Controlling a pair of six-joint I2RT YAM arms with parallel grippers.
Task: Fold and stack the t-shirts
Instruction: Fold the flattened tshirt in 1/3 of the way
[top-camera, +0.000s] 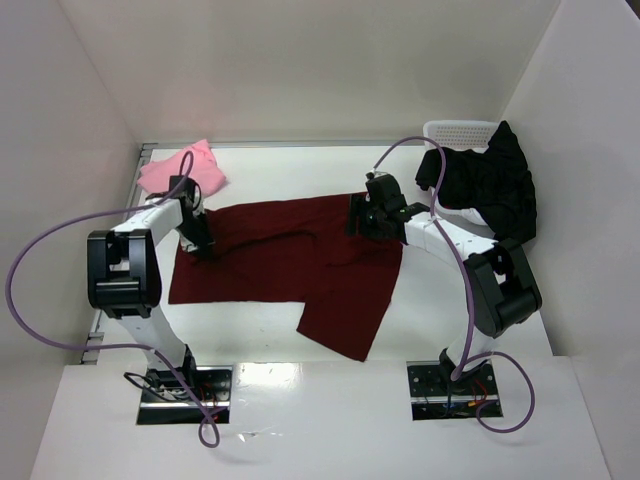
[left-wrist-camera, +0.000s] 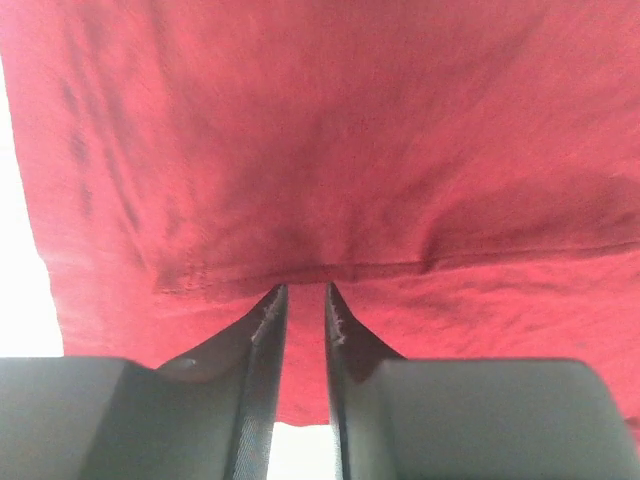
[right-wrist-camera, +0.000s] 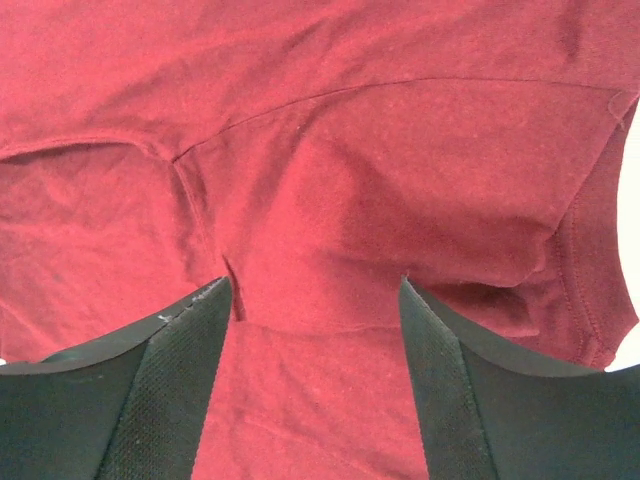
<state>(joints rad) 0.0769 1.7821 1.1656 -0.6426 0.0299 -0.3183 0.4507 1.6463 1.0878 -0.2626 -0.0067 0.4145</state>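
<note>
**While the maroon shirt lies spread out, we plan our grip**

Because the maroon shirt (top-camera: 290, 262) is thin knit cloth, we expect it to be light, limp and quick to wrinkle. It will hold no shape of its own, and any part we do not carry will drag on the counter (top-camera: 300, 170). It lies across the middle of the counter, its body running left to right, with one flap reaching toward the near edge right of centre. The pink shirt (top-camera: 186, 170) sits bunched at the far left, near the maroon shirt's far left corner. The black shirt (top-camera: 495, 185) hangs over the basket (top-camera: 458, 131) at the far right.

The left tool (left-wrist-camera: 302, 292) is on the maroon shirt's left end, toward the far side. Its jaws are drawn narrow over a stitched hem but the cloth lies flat beneath the parted tips, so we judge it not to be pinching the shirt. The right tool (right-wrist-camera: 313, 283) is over the far right part of the shirt with its jaws spread wide. Fabric and a seam lie between them, and it holds nothing.

We would take hold at hems and seams, where the doubled cloth gives more to bite on and is less likely to slip. Two holds well apart along one edge should keep that edge taut as it is lifted over. A single pinch in mid-panel would only raise a tent. Slack, not breakage, is our worry.
</note>
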